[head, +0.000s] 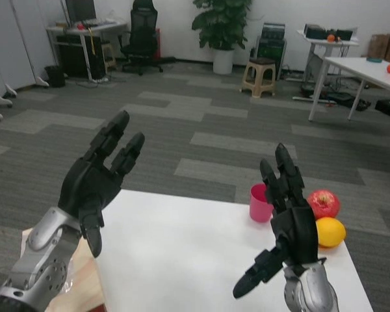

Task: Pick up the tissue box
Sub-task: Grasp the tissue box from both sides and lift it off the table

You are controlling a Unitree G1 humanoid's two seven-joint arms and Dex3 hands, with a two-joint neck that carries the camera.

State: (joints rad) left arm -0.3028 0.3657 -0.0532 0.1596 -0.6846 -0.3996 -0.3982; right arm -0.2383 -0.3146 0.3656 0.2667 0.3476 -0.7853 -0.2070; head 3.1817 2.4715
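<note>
Both hands are up over the white table (pixel 182 253) and neither has anything in it. The left hand (pixel 94 182) hangs above the table's left edge, palm turned inward, fingers stretched out and apart, thumb pointing down. The right hand (pixel 287 218) is raised over the right side, fingers straight up and spread, thumb jutting out low to the left. Just behind the right hand a pink cup (pixel 260 202) stands upright near the far edge. To its right sit a red apple (pixel 323 203) and, touching it or very nearly so, a yellow lemon-like fruit (pixel 330 231) (it could be an orange, hard to say from here). No tissue box shows anywhere on the visible tabletop.
</note>
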